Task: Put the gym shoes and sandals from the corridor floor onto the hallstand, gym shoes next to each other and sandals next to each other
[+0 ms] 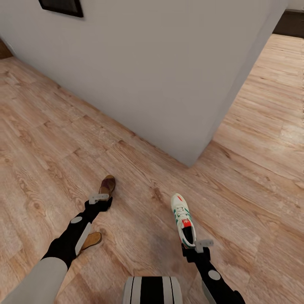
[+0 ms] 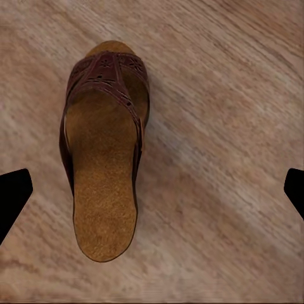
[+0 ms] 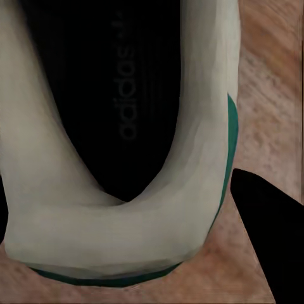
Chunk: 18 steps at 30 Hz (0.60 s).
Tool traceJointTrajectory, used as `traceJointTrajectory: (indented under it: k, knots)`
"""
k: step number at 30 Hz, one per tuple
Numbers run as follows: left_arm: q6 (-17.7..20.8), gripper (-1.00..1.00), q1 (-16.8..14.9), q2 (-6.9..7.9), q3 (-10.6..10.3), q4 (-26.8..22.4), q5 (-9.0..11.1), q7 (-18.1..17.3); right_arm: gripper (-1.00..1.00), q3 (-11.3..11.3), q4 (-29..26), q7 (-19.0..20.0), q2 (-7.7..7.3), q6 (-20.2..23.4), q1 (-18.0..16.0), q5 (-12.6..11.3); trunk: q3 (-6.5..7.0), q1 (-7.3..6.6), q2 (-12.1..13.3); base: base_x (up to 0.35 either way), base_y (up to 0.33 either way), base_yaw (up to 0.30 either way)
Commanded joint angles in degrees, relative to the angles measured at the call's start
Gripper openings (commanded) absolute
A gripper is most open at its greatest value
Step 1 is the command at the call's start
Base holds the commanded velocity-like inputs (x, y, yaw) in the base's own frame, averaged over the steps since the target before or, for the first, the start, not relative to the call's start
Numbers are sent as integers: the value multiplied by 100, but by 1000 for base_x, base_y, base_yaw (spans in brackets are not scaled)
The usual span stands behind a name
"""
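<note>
The right claw point(image 1: 195, 248) had its fingers clamped on the heel end of a white lace-up sneaker with green side stripes and a red-orange tongue mark point(image 1: 183, 219). The shoe's long axis ran away from the robot, toe pointing forward toward the grey wall corner point(image 1: 192, 162). In the right wrist view you could just read "adidas" printed on the dark insole of the sneaker point(image 3: 130, 88), and one black finger point(image 3: 266, 234) sat right against its side.

The left claw point(image 1: 100, 202) was spread wide, black fingertips point(image 2: 14, 196) at both edges of the wrist view, hovering over a brown leather open sandal with a wide punched strap and tan footbed point(image 2: 104, 152). That sandal lay flat on the light wood-plank floor point(image 1: 253, 169), toe pointing away from the robot. From the head camera, brown bits of sandal poked out beyond the claw point(image 1: 108, 185) and beside the forearm point(image 1: 91, 240); couldn't tell if those were one sandal or two.
</note>
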Motion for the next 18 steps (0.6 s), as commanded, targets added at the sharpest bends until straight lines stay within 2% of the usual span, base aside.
traceJointTrajectory:
  k: [1, 7, 10, 14, 15, 16, 18]
  knots:
    - [20, 100, 19, 0, 11, -3, 53, -35, -100, -6, 6, -20, 2, -42, -1, 52, 20, -3, 0, 0, 0, 0]
    - [13, 100, 144, 19, 18, 13, 62, -36, -100, 0, 9, -9, 2, -214, -1, 55, 153, -19, 9, 0, 0, 0]
    - [-2, 100, 413, 54, 59, 14, 80, -33, -100, 8, 6, -7, 3, -265, -1, 55, 219, -26, 13, 0, 0, 0]
    - [-179, 100, 579, 60, 61, 16, 53, -3, -100, 9, 8, -6, 2, -273, -1, 55, 308, -37, 18, 0, 0, 0]
    - [-307, 100, 672, 61, 63, 16, 44, 12, -100, 9, 10, -6, 2, -276, -1, 57, 330, -39, 19, 0, 0, 0]
    - [-718, 100, 1472, 108, 77, 8, 27, 79, -100, 1, -1, -6, -19, -290, 1, 55, 360, -42, 21, 0, 0, -89]
    - [-726, 100, 1546, 129, 80, 5, 29, 98, -100, 1, -4, -6, -21, -289, 2, 58, 421, -47, 23, 0, 0, -78]
